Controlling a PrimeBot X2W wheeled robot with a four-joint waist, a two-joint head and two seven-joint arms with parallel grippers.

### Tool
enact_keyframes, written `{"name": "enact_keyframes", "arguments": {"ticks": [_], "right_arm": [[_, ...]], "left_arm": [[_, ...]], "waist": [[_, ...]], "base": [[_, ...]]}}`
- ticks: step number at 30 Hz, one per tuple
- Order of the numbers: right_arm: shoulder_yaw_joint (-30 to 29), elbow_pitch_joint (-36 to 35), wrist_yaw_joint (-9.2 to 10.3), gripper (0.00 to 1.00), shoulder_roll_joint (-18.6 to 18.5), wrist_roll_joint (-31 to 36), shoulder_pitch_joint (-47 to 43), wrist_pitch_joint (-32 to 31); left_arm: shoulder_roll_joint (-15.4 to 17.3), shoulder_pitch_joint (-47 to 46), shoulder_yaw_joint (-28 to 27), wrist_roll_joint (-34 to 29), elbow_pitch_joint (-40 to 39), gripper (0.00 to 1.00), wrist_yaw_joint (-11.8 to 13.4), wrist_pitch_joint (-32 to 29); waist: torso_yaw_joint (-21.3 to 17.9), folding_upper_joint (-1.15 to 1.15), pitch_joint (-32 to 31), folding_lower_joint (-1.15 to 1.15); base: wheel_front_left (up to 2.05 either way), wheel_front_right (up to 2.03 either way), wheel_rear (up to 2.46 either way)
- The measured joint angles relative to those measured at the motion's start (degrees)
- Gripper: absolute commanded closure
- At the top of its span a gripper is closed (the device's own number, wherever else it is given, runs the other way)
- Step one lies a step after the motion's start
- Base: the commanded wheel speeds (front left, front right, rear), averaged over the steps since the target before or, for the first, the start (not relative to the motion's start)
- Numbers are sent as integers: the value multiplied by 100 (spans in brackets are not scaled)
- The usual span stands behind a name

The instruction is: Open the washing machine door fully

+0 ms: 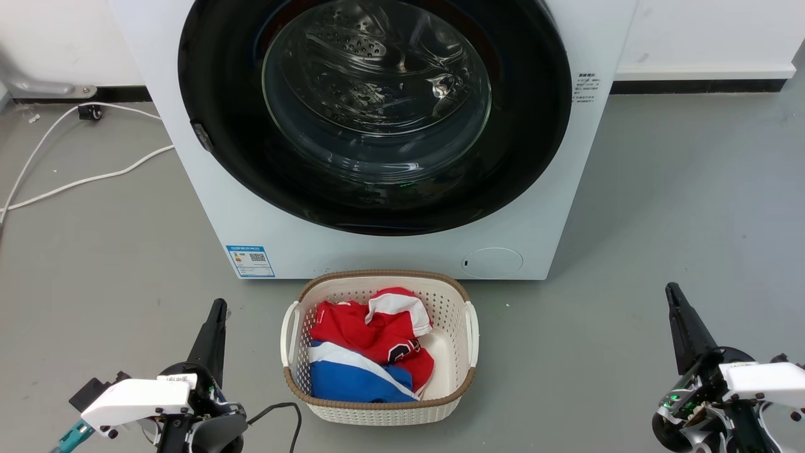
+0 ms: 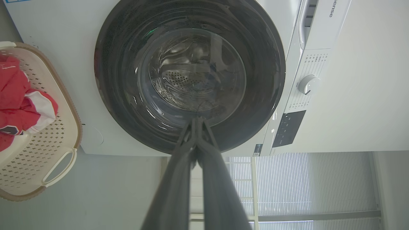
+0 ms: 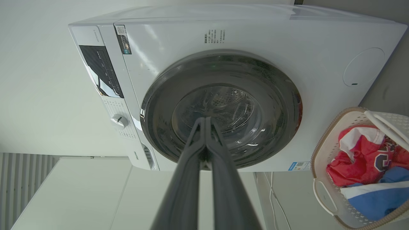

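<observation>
The white washing machine stands straight ahead on the grey floor. Its round glossy black door with a clear glass bowl lies flat against the machine's front, shut. The same door appears in the left wrist view and in the right wrist view. My left gripper sits at the lower left, shut, empty, well short of the machine. My right gripper is at the lower right, also shut and empty. Both pairs of fingers touch at the tips.
A cream laundry basket with red, white and blue clothes stands on the floor right in front of the machine, between my grippers. White cables trail over the floor at the left. A round filter cap sits low on the machine.
</observation>
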State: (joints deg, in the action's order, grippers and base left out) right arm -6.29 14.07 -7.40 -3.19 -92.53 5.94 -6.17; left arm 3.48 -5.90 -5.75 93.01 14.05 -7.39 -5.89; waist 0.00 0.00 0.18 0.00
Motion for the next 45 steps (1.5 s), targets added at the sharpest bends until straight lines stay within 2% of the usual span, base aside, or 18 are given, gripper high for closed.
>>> {"name": "enact_keyframes", "arguments": {"ticks": [30,31,35,45], "right_arm": [[-10,0,0,100,7,26,1,-16],[-10,20,0,0,8,25,-10,-16],[8,141,1,0,20,26,-194,12],[161,-148,1,0,23,174,-276,292]], "left_arm": [[-19,-1,-25,-16,1,100,0,-8],[-21,7,-22,-12,23,0,1,-3],[-55,160,14,-8,163,0,7,5],[-48,166,304,-112,-38,0,8,269]], "waist": [[0,0,0,0],[0,0,0,0],[0,0,1,0],[11,0,9,0]], "base": [[0,0,0],[0,0,0],[0,0,0],[0,0,0]]}}
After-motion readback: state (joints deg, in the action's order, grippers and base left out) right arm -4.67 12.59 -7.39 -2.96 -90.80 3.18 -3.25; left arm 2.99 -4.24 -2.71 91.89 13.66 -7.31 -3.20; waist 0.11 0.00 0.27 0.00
